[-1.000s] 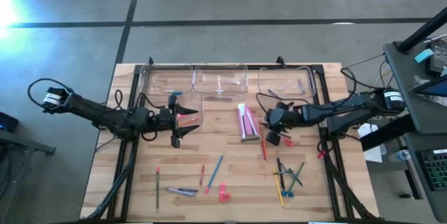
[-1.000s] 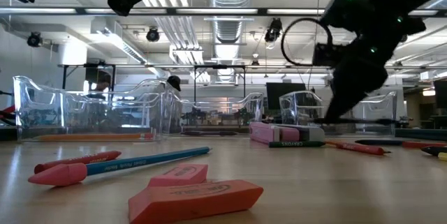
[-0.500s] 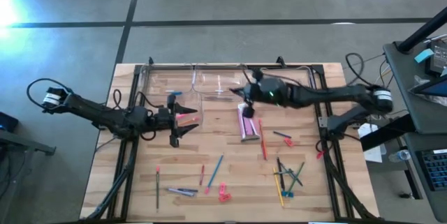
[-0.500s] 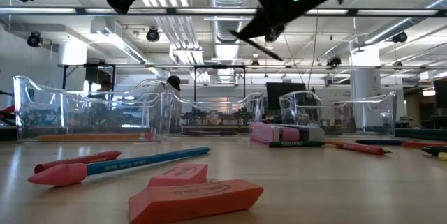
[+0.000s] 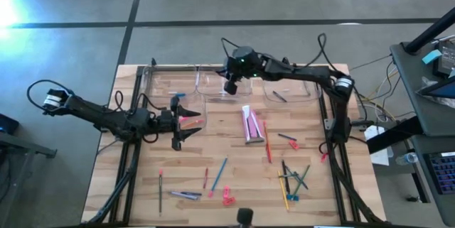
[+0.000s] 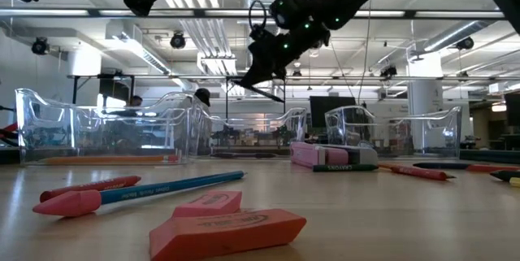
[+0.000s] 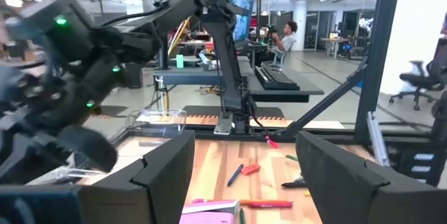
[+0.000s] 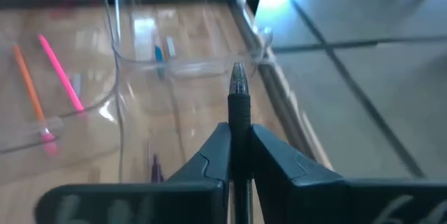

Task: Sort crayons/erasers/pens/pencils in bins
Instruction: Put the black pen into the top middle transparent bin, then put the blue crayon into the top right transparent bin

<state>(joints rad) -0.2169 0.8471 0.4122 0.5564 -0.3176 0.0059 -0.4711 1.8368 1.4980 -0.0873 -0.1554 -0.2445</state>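
The right gripper [image 8: 239, 140] is clenched on a slim dark pen [image 8: 238, 105], round-barrelled with a speckled tip, that sticks out past the fingertips. In the high view this gripper [image 5: 229, 87] hangs over the middle bin [image 5: 224, 86] of the row along the table's far edge. Half a second ago it was lower on the table side of that bin, near the pink crayon box [image 5: 251, 123]; a second ago it stood further right, beside the scattered pens. The right arm has swung across and now reaches out over the bins.

The bins are clear, glossy plastic tubs with rounded corners. The right-hand bin [image 5: 291, 86] holds one short dark stick. The tub near the left gripper [image 5: 188, 114] holds pink and orange sticks.

The left gripper [image 5: 186, 123] has stayed put over the last second, its fingers released and spread wide, hovering at that tub's near side.

The table [image 5: 234, 185] is pale butcher-block wood with visible strips. On it lie thin coloured pencils and pens [image 5: 293, 178] in a loose cluster to the right, a blue pencil [image 5: 219, 174] near the middle, and two stubby pink erasers [image 6: 227, 230] with bevelled ends near the front edge, matte and blocky, unchanged from the earlier frames.
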